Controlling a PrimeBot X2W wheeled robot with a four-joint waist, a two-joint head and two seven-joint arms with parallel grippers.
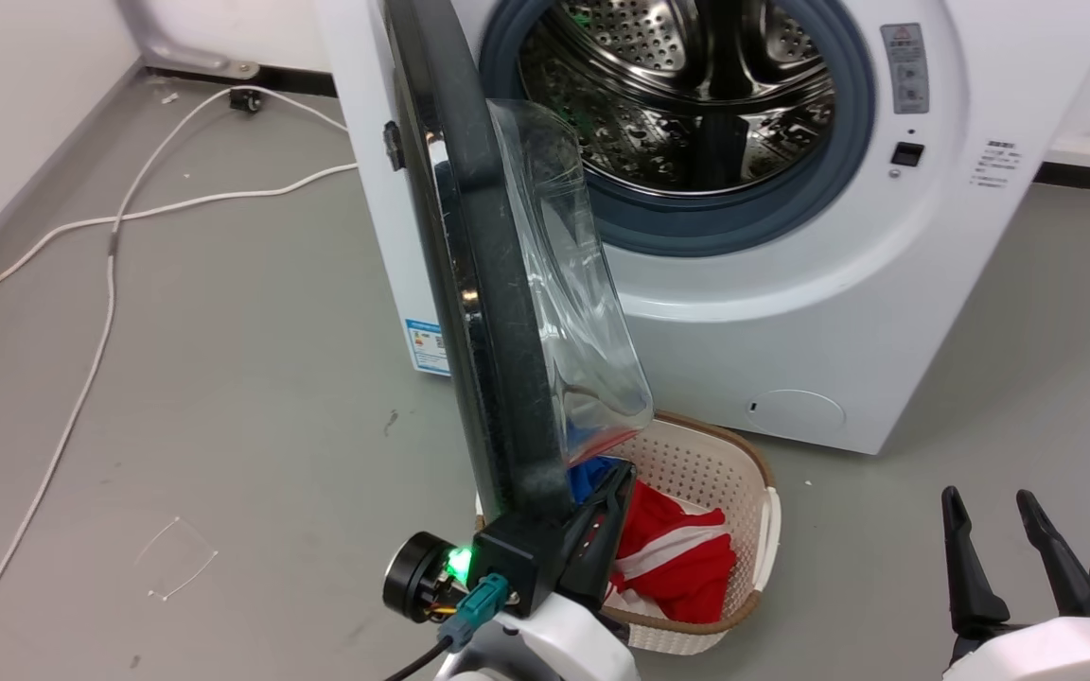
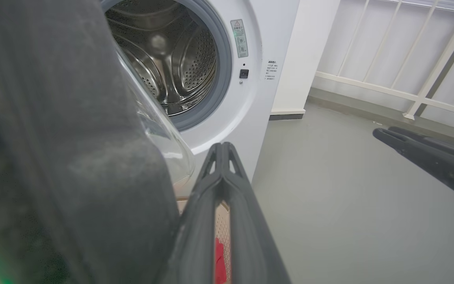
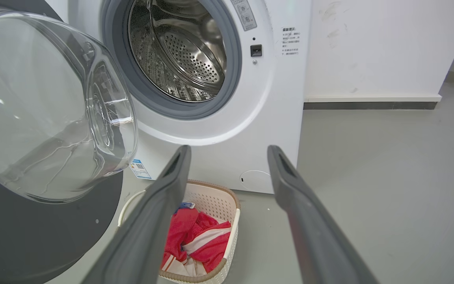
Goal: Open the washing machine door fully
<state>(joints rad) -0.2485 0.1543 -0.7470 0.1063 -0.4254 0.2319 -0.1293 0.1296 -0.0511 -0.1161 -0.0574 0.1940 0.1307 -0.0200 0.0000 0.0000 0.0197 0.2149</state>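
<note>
The washing machine point(image 1: 791, 312) is white, with its steel drum showing. Its black washing machine door point(image 1: 479, 284) stands swung out, edge-on to the head view, and the clear glass bowl point(image 1: 573, 284) bulges toward the drum. My left gripper point(image 1: 606, 511) is shut with nothing between its fingers. It lies against the inner side of the door's free edge, and in the left wrist view the gripper point(image 2: 221, 148) sits just right of the dark door rim point(image 2: 53, 138). My right gripper point(image 1: 1004, 530) is open at the lower right, clear of the door point(image 3: 34, 236).
A white laundry basket point(image 1: 725, 463) with red cloth point(image 1: 677, 558) stands on the grey floor in front of the machine, just behind the door's edge. White cables point(image 1: 110, 246) trail over the floor at left. A white railing point(image 2: 428, 90) stands to the machine's right.
</note>
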